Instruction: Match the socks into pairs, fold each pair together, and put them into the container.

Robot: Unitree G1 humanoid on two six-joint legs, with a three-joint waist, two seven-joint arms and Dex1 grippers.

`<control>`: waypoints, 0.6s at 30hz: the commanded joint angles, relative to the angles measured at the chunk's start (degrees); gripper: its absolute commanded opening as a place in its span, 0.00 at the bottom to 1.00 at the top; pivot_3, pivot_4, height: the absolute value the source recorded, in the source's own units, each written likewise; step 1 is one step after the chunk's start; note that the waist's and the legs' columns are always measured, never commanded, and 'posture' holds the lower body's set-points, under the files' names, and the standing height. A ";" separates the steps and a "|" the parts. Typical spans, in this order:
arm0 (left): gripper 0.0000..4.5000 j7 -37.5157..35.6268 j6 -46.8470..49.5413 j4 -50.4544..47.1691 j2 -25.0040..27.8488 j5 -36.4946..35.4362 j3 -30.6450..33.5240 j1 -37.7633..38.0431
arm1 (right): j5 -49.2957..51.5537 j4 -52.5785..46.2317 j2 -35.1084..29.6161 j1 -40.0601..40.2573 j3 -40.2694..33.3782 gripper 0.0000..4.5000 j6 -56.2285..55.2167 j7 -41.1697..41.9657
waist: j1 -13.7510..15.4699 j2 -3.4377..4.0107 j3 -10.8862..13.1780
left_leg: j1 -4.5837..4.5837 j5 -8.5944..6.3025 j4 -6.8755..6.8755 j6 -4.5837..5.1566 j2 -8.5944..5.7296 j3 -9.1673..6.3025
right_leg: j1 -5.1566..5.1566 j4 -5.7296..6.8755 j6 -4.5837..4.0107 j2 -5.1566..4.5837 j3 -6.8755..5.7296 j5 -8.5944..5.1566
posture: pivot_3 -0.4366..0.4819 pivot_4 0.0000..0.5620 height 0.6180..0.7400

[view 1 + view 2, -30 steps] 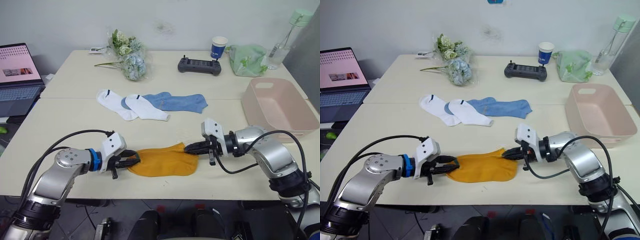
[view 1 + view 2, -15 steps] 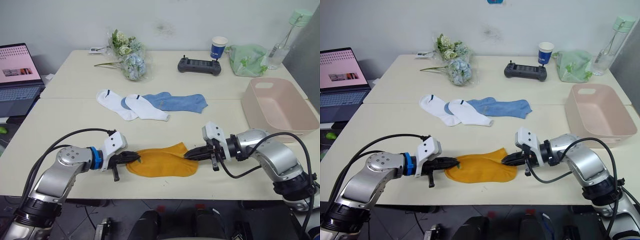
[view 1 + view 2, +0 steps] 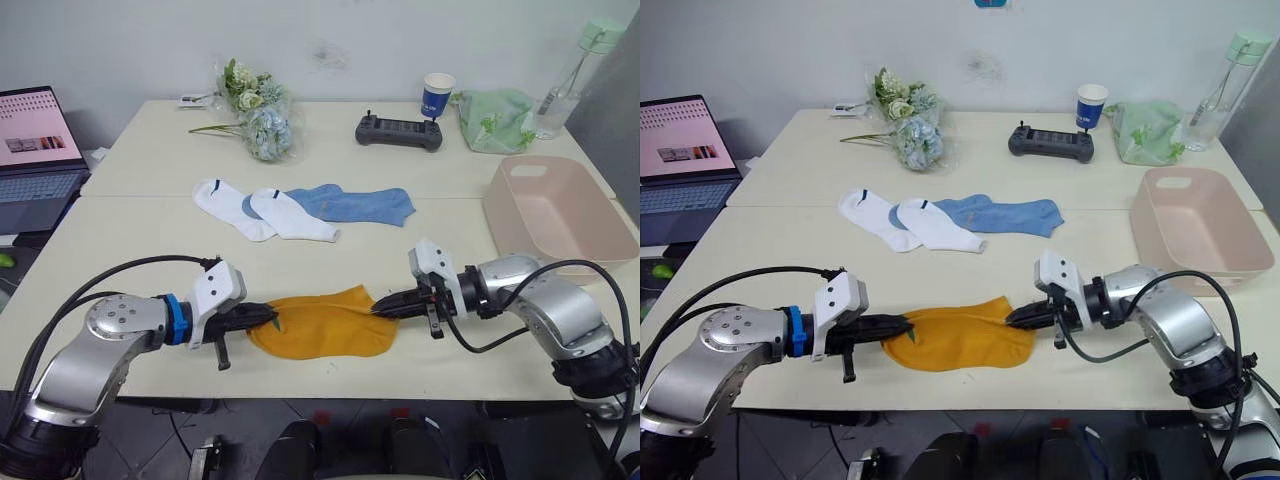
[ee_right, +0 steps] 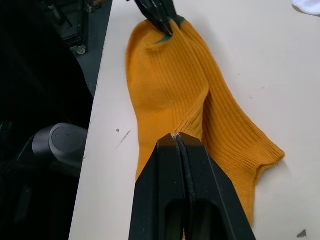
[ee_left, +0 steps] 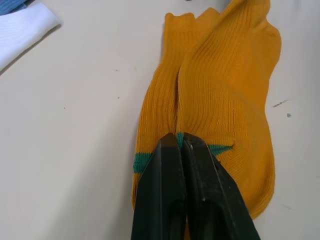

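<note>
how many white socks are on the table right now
2. One white sock lies nearest the laptop side; the other white sock lies beside it, overlapping the light blue socks. Both are in the middle of the table, untouched. Nothing suggests a hidden third.

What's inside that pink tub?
Nothing that I can see: the tub shows bare pink floor and walls. Its near wall hides a strip of the floor, so something flat lying there could be hidden.
</note>
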 commanded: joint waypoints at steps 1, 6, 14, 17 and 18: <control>0.01 1.58 -0.59 -1.44 1.00 0.89 1.53 0.75 | 1.72 -1.95 -0.16 -1.10 -1.63 0.00 -0.15 0.35 | -0.01 0.00 0.00 | 0.00 0.00 0.00 0.00 0.00 0.01 | 0.00 0.00 0.00 0.00 0.00 0.00 | 0.48 0.27 1.00; 0.05 2.47 -0.64 1.10 -0.96 0.09 0.99 0.16 | 1.43 -1.00 0.11 -1.21 -1.20 0.00 -1.06 0.29 | 0.02 0.00 0.00 | 0.00 0.00 0.00 0.00 0.00 0.01 | 0.00 0.00 0.00 0.00 0.00 0.00 | 0.48 0.27 1.00; 0.58 0.32 -0.82 5.95 0.78 -2.07 6.47 2.03 | 3.40 -3.44 -0.78 -0.28 -2.60 0.00 0.53 0.36 | -0.07 0.00 0.00 | 0.00 0.00 0.00 0.00 0.01 0.00 | -0.02 0.00 0.00 0.00 0.01 0.00 | 0.48 0.27 1.00; 0.80 -0.60 -1.11 4.96 1.58 -2.97 7.92 3.27 | 5.53 -5.91 -2.10 0.55 -3.40 0.00 2.22 0.80 | 0.08 0.00 0.00 | 0.00 0.00 -0.02 0.00 0.00 -0.01 | -0.02 -0.02 0.00 -0.03 0.00 0.00 | 0.48 0.27 1.00; 0.87 -0.65 -1.43 4.68 1.47 -2.98 7.93 3.31 | 6.09 -6.69 -2.69 0.92 -3.56 0.00 2.64 1.04 | 0.11 0.00 0.00 | -0.01 0.00 -0.01 0.00 0.00 -0.01 | -0.01 -0.03 0.00 -0.04 -0.01 0.00 | 0.48 0.27 1.00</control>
